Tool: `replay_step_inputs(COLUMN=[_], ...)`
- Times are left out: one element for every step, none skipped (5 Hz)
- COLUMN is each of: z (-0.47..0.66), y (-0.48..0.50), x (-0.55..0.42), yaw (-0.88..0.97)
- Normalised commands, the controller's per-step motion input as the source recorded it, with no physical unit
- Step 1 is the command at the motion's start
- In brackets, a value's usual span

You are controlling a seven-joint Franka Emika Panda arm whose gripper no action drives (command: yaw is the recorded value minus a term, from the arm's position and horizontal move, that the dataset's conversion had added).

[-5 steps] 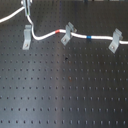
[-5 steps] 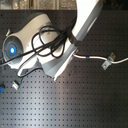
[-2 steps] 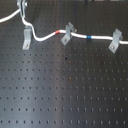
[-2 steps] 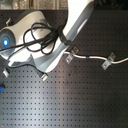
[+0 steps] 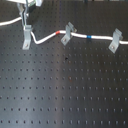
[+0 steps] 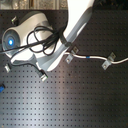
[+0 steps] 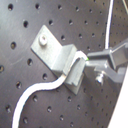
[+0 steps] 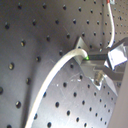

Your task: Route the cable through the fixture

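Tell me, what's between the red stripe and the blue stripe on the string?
In the first exterior view, a slanted grey clip stands between the red band and the blue band, with the white cable running through it.

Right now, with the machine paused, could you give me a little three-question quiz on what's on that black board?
1. True or false: the cable carries both a red band and a blue band.
2. In the first exterior view, how many grey clips stand along the cable? A) one B) three C) five
3. Fill in: in the first exterior view, the blue band lies to the ____ of the red band.

Key: 1 true; 2 B; 3 right.
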Motion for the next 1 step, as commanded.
replay_step_inputs(z=[0.07], y=[0.328], x=[-0.214], yaw=[0.12])
